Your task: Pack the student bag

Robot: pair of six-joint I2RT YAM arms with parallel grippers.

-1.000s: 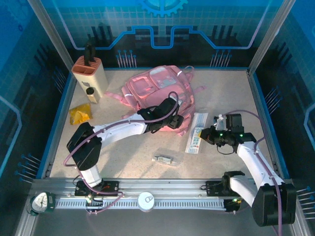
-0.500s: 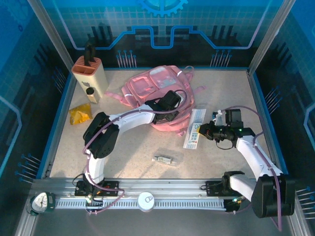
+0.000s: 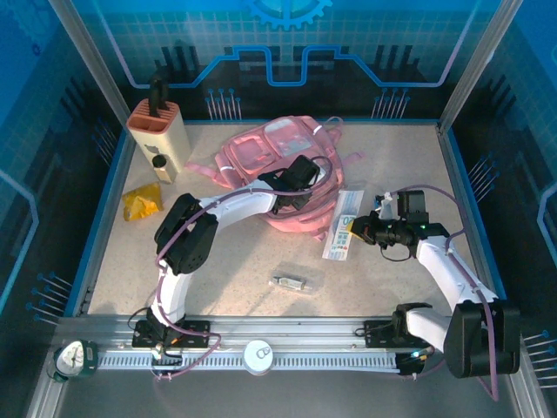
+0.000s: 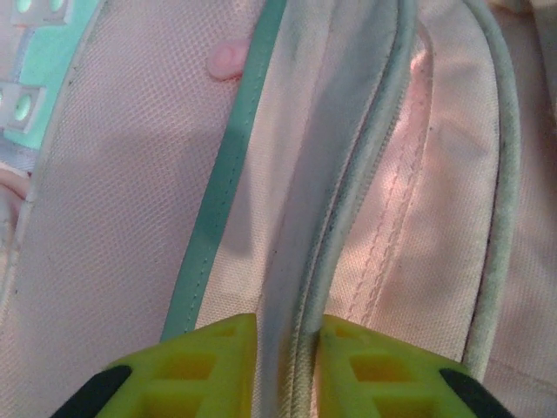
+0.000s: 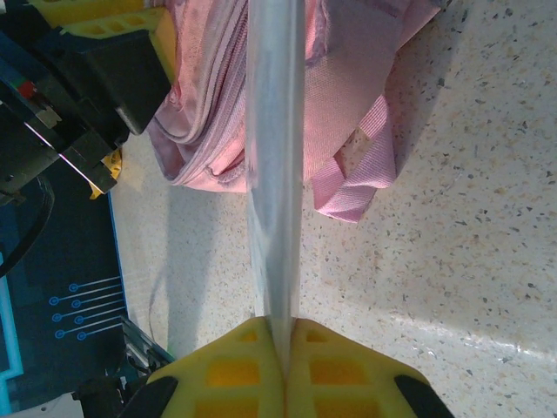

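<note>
two pinches: left gripper on the student bag, right gripper on a clear flat packet.
top view: the bag lies at the far middle of the table, the left gripper on its right side, the packet just right of the bag. left wrist: the fingers stand narrow, nipping a piped fold of pink fabric. right wrist: the fingers are clamped on the packet's thin edge, with the bag beyond it.
</note>
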